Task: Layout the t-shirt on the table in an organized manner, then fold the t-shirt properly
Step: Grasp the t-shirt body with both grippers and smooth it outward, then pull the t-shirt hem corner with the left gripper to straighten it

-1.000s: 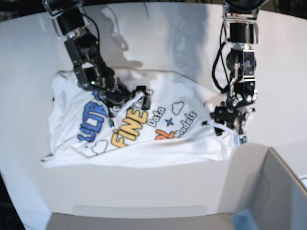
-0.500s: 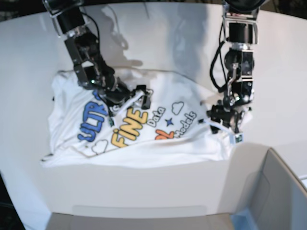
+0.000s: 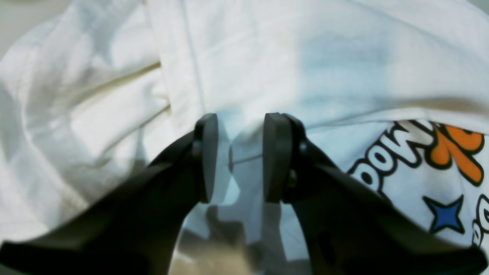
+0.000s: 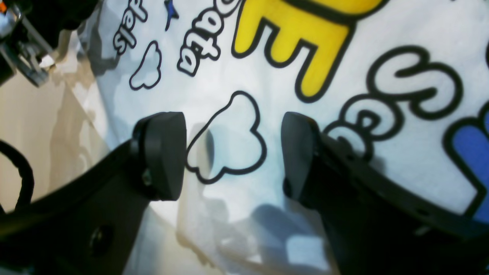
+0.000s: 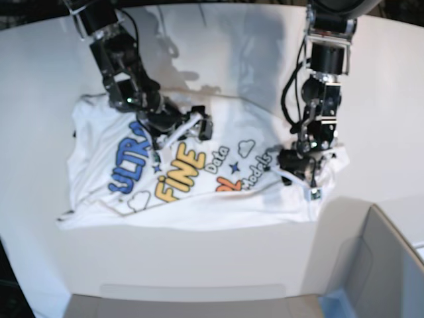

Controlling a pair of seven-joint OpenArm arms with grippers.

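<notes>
T-shirt (image 5: pixel 225 119) lies rumpled across the middle of a white table (image 5: pixel 377 99), its colourful front up and its words slanting, as two robot arms work above it. In the last second the left gripper (image 3: pixel 240 156) has moved inward from the sleeve-side bunch of cloth (image 3: pixel 76 126) toward the word "Models" (image 3: pixel 397 149). Its fingers stand apart over a seam and a loose ridge of fabric; whether they touch the cloth cannot be told, and no clear grip shows.

Across the shirt, the right gripper (image 4: pixel 233 156) has drawn slightly toward the far edge, bringing a small blue star (image 5: pixel 157 168) into the base view beside the blue "ULTRA" (image 5: pixel 129 162). Its fingers are wide apart on either side of a printed cloud (image 4: pixel 237 141), with nothing pinched between them.

The shirt itself has barely changed. A plain flap (image 5: pixel 199 218) along the side nearest the grey box (image 5: pixel 404 265) still covers part of the orange lettering (image 5: pixel 228 185), and the cloth near the left arm remains bunched. The shift appears to be a search for a better hold rather than a fold, leaving the job at its laying-out stage. The left gripper likely needs to catch the loose layer and pull it flat; a pinch through several layers could drag the print into fresh creases.
</notes>
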